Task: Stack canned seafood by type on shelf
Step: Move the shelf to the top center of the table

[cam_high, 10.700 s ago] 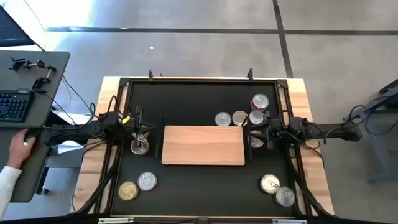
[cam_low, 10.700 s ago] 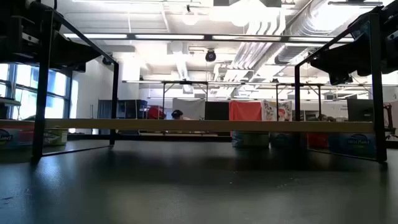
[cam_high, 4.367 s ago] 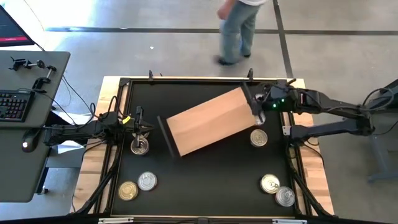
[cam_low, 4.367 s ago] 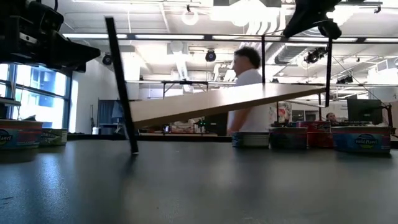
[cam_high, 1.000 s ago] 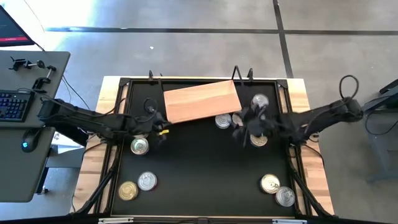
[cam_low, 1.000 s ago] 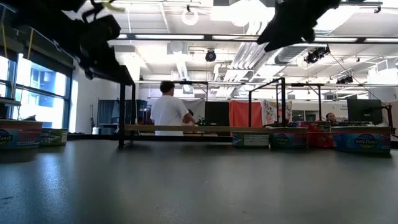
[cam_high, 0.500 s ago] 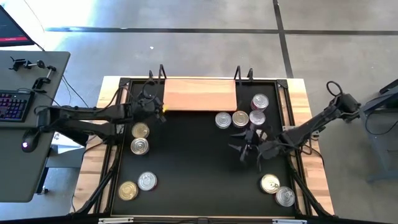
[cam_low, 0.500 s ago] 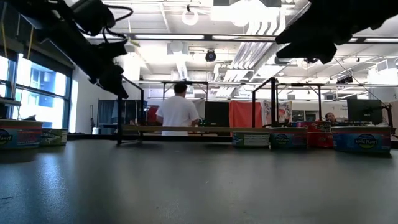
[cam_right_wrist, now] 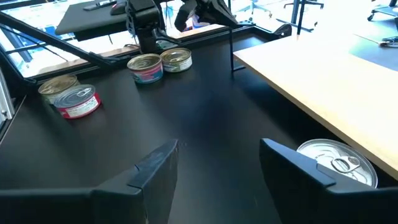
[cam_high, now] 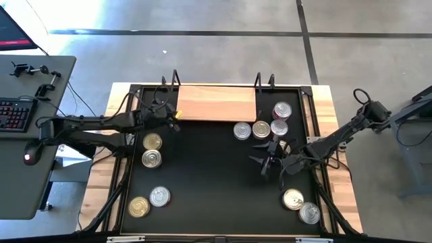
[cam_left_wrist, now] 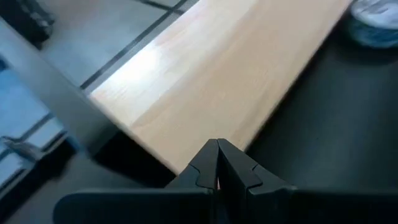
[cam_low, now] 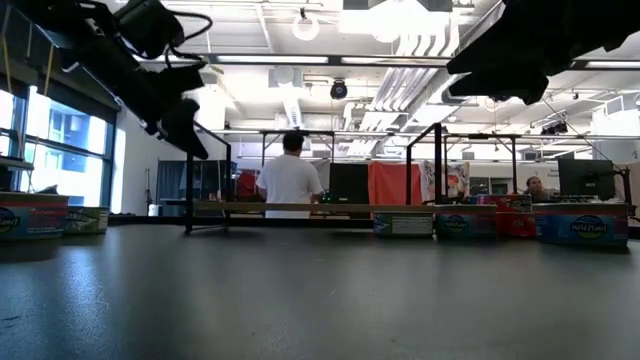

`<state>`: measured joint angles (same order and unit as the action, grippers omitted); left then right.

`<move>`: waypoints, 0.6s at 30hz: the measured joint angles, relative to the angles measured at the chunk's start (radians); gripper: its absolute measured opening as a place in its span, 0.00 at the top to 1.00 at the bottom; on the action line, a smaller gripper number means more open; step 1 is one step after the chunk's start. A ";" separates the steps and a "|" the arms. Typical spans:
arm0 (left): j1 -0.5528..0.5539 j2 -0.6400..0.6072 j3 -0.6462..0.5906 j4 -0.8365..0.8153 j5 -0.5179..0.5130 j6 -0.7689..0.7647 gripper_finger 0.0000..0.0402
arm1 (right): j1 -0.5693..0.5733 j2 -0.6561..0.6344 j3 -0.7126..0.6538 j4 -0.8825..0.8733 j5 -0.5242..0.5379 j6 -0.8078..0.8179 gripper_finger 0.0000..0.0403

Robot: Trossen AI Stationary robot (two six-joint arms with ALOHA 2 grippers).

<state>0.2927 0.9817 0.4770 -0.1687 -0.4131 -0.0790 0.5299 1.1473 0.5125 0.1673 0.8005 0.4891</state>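
Note:
The light-brown wooden shelf stands on its black uprights along the table's far edge. Canned seafood lies in groups: two tins left of centre, two near left, four by the shelf's right end, one red-sided, two near right. My left gripper is shut at the shelf's near left corner. My right gripper hangs open over bare table, a tin just outside one finger. My left gripper has its shut fingertips at the shelf's near long edge, close to the left end, coming slanting down from the table's left. I cannot tell whether they touch the board.
The black tabletop between the left and right tins is free. A raised frame borders the table. A person stands in the room beyond the table. A desk with a keyboard is at the left.
The shelf has swung from askew to square along the far edge, its left end going toward the far edge. My shut left gripper has gone toward the far edge with that end. My right gripper has come down and toward the near edge, still open.

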 joint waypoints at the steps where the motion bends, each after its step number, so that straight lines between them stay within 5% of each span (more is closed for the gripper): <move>1: -0.011 -0.010 0.000 -0.004 0.003 -0.013 1.00 | 0.000 0.000 0.000 0.000 0.000 -0.001 0.46; 10: -0.131 -0.083 0.000 0.004 0.017 -0.108 1.00 | -0.027 -0.009 0.018 -0.070 0.075 0.032 0.46; 18: -0.244 -0.088 0.000 0.007 0.017 -0.155 1.00 | -0.362 -0.023 0.050 -0.378 -0.087 0.180 0.50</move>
<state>0.0484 0.8936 0.4770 -0.1620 -0.3965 -0.2340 0.1680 1.1240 0.5621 -0.2104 0.7139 0.6687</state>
